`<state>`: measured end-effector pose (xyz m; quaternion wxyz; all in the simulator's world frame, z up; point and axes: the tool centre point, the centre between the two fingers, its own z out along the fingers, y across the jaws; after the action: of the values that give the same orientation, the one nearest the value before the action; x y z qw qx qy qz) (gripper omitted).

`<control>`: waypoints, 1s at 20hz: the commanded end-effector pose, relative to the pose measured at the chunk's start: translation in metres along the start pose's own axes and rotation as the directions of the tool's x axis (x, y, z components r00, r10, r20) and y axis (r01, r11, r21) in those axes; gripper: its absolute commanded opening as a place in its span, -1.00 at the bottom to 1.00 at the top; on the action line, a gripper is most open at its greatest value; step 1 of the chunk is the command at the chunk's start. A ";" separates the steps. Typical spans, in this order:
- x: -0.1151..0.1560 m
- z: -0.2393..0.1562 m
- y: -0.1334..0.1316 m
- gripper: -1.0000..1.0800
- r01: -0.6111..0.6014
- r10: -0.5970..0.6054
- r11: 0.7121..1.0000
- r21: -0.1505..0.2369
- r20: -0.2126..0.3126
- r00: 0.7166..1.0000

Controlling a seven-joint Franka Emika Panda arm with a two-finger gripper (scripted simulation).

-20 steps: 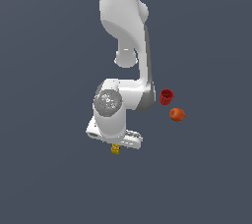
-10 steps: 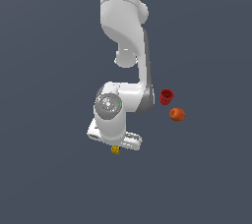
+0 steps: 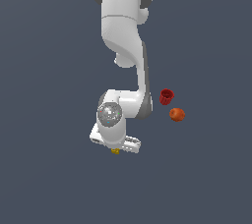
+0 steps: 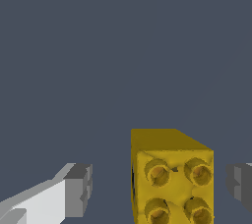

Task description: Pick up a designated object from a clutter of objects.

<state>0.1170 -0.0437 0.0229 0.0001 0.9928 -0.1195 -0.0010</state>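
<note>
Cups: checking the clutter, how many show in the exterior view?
1: the red cup, right of the arm, beside the orange ball. Others may hide behind the arm.

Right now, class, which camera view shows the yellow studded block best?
The wrist view. There the yellow block fills the near field between the open hand's fingers, its four round studs plain. The exterior view shows only a small yellow speck under the arm's hand, without detail.
</note>
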 end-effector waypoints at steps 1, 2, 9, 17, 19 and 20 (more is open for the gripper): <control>0.001 0.001 0.000 0.92 0.000 0.000 1.000 0.000 -0.002 1.000; 0.001 0.001 0.000 -1.00 0.000 0.000 1.000 0.000 -0.002 1.000; 0.001 0.001 0.000 -1.00 0.000 0.000 1.000 0.000 -0.002 1.000; -0.001 -0.003 0.002 -1.00 0.000 0.000 1.000 0.000 -0.002 1.000; -0.004 -0.007 0.003 -1.00 0.000 0.000 1.000 0.000 -0.002 1.000; -0.005 -0.009 0.005 -1.00 0.000 0.000 1.000 0.000 -0.002 1.000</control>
<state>0.1125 -0.0458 0.0285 0.0000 0.9928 -0.1194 -0.0007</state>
